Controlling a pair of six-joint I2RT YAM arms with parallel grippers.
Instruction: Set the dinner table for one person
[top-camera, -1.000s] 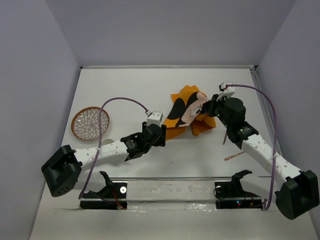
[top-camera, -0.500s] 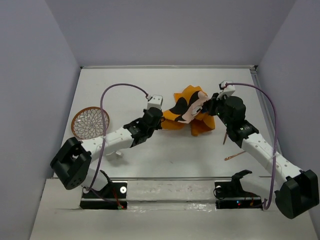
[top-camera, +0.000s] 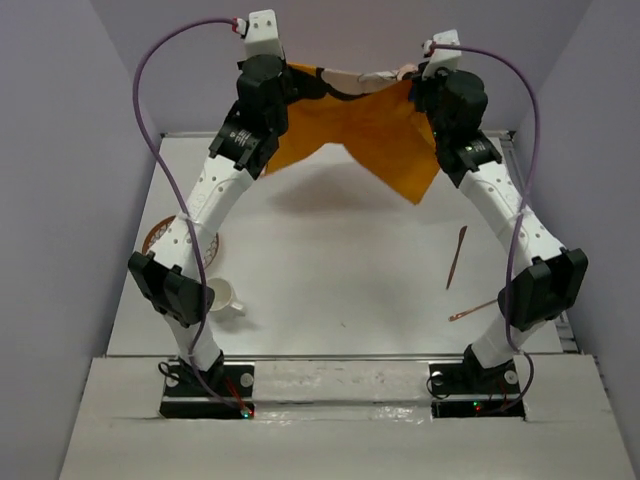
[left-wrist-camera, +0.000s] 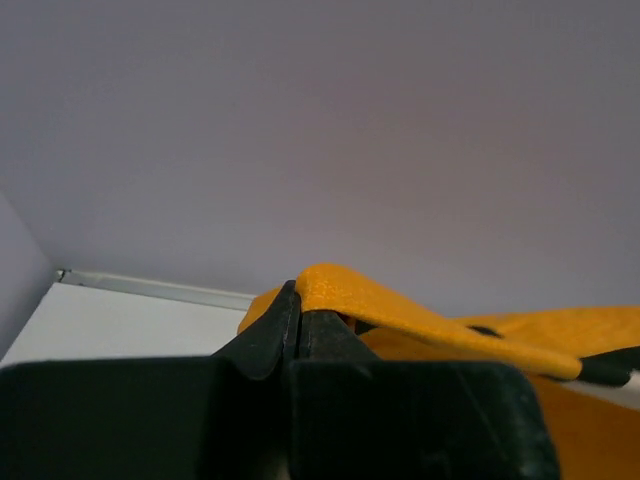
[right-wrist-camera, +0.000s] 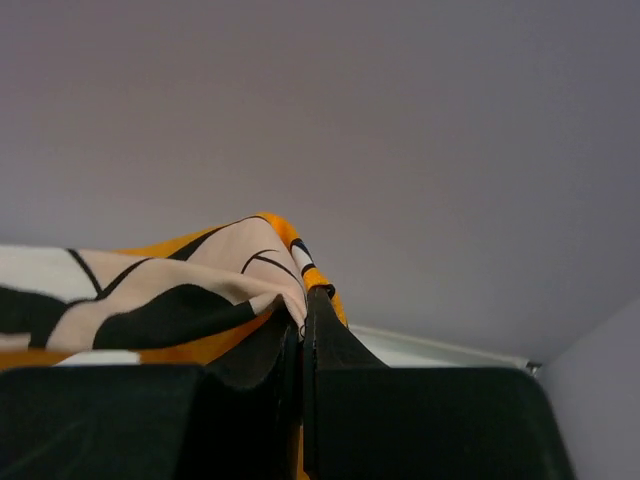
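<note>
Matte white dinner table (top-camera: 330, 270) below, grey walls round. L gripper (left-wrist-camera: 299, 305) and R gripper (right-wrist-camera: 303, 305) each pinched tight on soft orange cloth placemat (top-camera: 360, 125), hung high betw. them over far side; print mostly folded out of sight. Round patterned plate (top-camera: 157, 238) left, part-hidden by L arm.

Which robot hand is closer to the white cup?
Left. The left gripper pinches the orange cloth high up on the same side as the cup; the right gripper holds the cloth's other corner, farther across.

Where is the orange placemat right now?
Top view: the orange placemat hangs above the dinner table, far side, stretched between left gripper and right gripper.
</note>
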